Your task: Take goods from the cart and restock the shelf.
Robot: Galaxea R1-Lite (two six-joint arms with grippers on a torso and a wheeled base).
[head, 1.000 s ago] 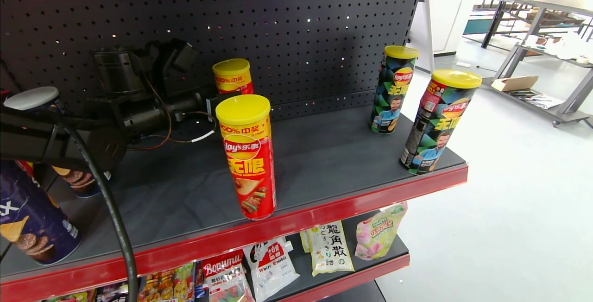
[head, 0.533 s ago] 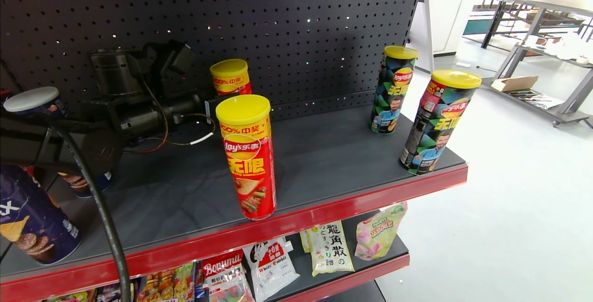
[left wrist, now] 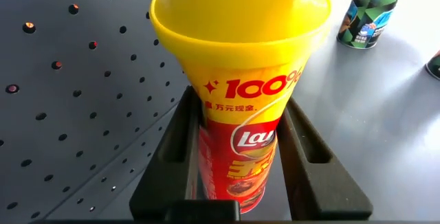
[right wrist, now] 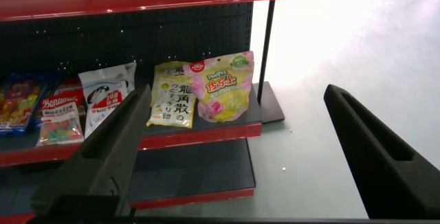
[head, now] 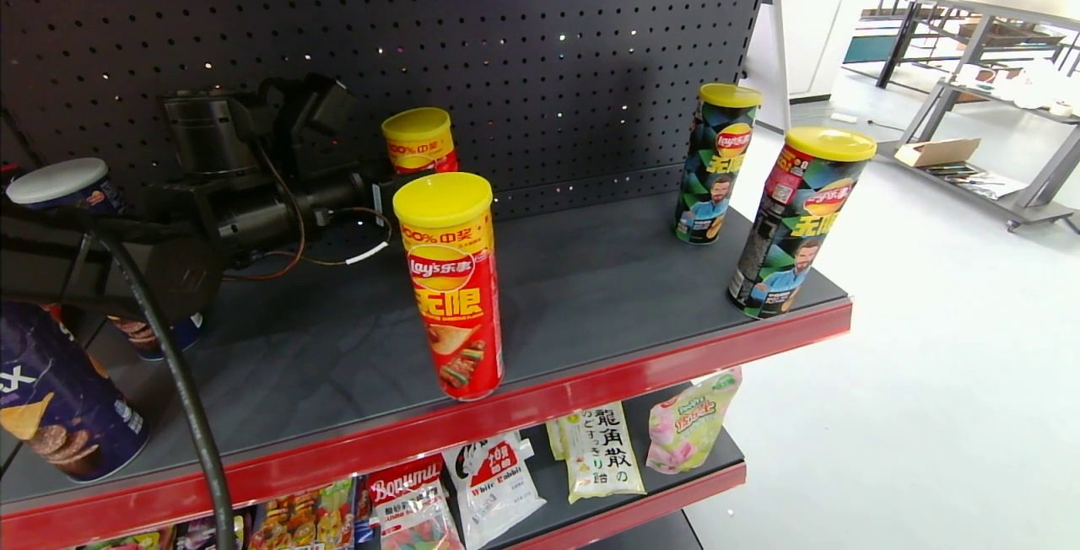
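In the head view your left claw [head: 403,179] and the front red can [head: 451,288] cover the lower half of the held red can [head: 419,138], so you cannot tell there whether its base touches the shelf [head: 591,280]. The left wrist view doesn't settle it either: the claw hides part of the can's foot. On the left, the arm crosses a white-lidded can [head: 55,180], and the frame edge cuts off a blue can [head: 51,390].

Compared with a second ago, the left arm and its can sit slightly further left along the pegboard [head: 548,52]. Since the half-second mark almost nothing differs.

Your left claw [left wrist: 237,172] pinches the held red can [left wrist: 240,80], one black finger pressed on each side below the lid. The can stands upright at the back of the shelf, close to the pegboard and behind the front red can. Two dark cans [head: 717,166] [head: 801,225] stand well apart from it, towards the shelf's right end.

Your right claw [right wrist: 240,148] is spread wide with nothing between its fingers. It faces snack bags [right wrist: 220,86] leaning on a lower shelf [right wrist: 199,136].
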